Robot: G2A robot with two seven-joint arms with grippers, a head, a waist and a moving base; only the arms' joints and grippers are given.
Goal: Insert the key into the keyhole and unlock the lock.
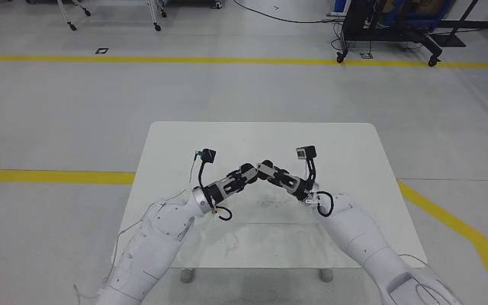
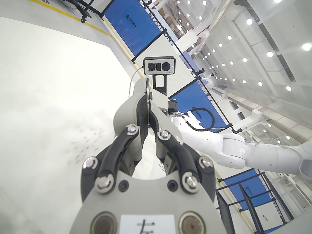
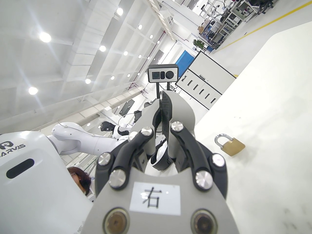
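Reading left to right: left gripper [image 2: 147, 86] sits over mid-table, pads pressed together, the thin key between them. Right gripper [image 3: 162, 97] meets it tip to tip, likewise closed on the key. Brass padlock [image 3: 230, 144] lies flat on the white table [image 3: 268, 86] beneath the left arm, shackle apparently seated. I judge it dense, rigid and slick; I'd clamp across the body's flat faces.
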